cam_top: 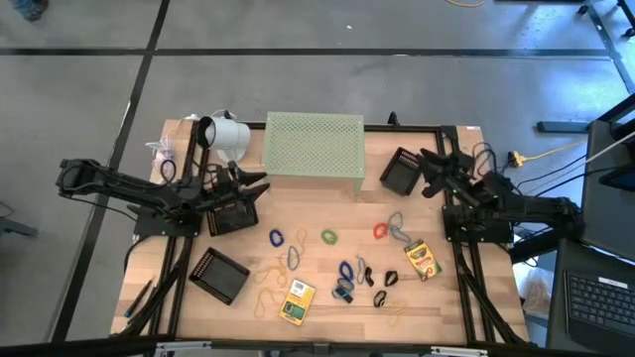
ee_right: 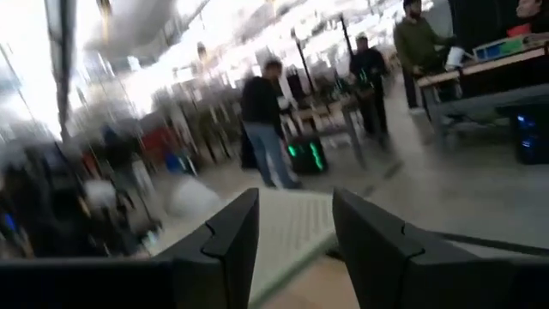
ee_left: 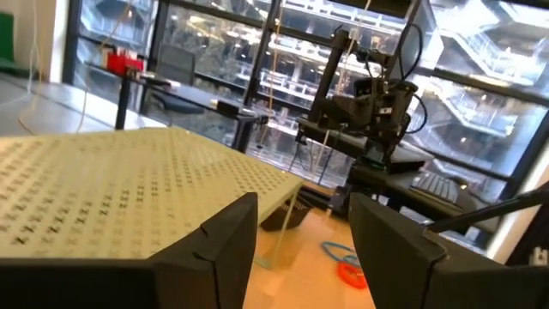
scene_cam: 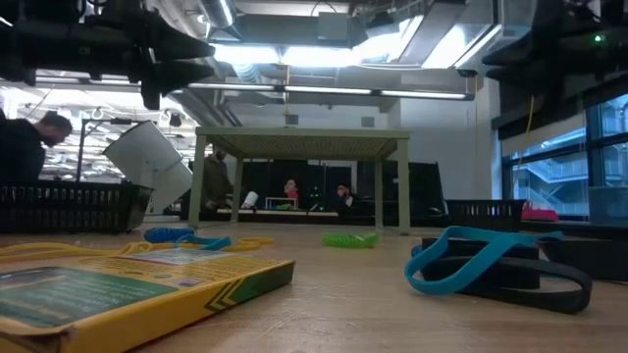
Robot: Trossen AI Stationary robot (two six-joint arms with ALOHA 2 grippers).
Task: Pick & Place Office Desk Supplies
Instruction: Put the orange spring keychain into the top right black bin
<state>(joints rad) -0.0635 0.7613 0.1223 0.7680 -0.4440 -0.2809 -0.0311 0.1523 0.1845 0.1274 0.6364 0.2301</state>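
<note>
Far left, the left gripper (cam_top: 260,184) hangs over a black mesh tray (cam_top: 231,214), fingers partly open and nothing between them. At seven o'clock on the table lies a second black tray (cam_top: 219,275).

Moving toward centre, the supplies are scattered at six o'clock, in front of the pale green riser (cam_top: 314,145): a blue rubber band (cam_top: 276,238), a green rubber band (cam_top: 328,237), tan loops, and a yellow-green card box (cam_top: 296,301) near the front edge. The bands are light and floppy, so I'd pinch one strand rather than the whole loop; they may snag or spring away. The box looks stiff and light: take it across its narrow sides.

On to four o'clock: a red rubber band (cam_top: 380,231), black rubber bands (cam_top: 385,280), soft and floppy, best pinched by a strand, and a second card box (cam_top: 422,260).

Far right, the right gripper (cam_top: 429,159) is moving past a third black tray (cam_top: 402,173), fingers parted and empty.
</note>
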